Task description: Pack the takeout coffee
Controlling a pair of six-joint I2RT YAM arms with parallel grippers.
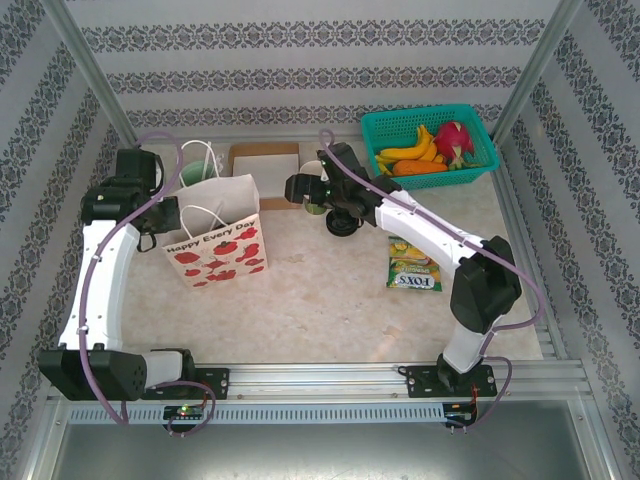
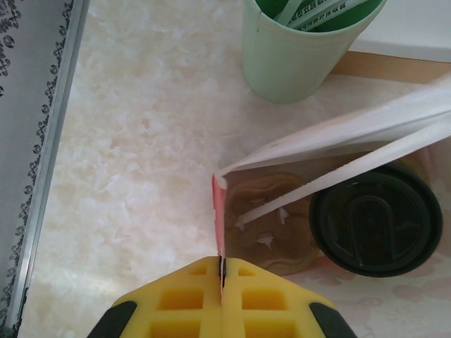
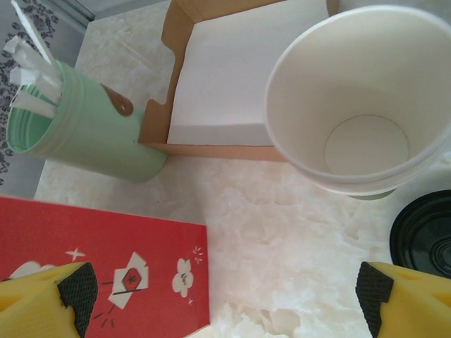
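**Stock on the table, listed left to right**

1. My left gripper [image 2: 222,271]: lower centre of the left wrist view. The yellow fingers are pressed together, pinching the red-edged rim of the paper bag [image 1: 215,240]. In the overhead view the bag stands upright at centre left, white with red strawberries.
2. Takeout coffee [image 2: 377,222]: right of the left wrist view, black lid facing up beneath the bag's two white handles. As far as I can tell it sits inside the bag's mouth.
3. Mint-green holder [image 3: 77,127]: upper left of the right wrist view, with straws in it.
4. Napkin box [image 3: 232,70]: a brown tray of white paper at top centre, just beside the holder.
5. Lidless cup [image 3: 359,98]: upper right, white inside and empty.
6. My right gripper [image 3: 225,296]: the fingers sit in the two lower corners, spread wide. Nothing is between them but the marbled table [image 1: 320,300] and part of a red printed panel.
7. Loose black lid [image 3: 423,236]: lower right edge, below the lidless cup.
8. Snack packet [image 1: 413,267]: lies flat, right of centre in the overhead view.
9. Teal basket [image 1: 415,112]: upper right in the overhead view, holding fruit.
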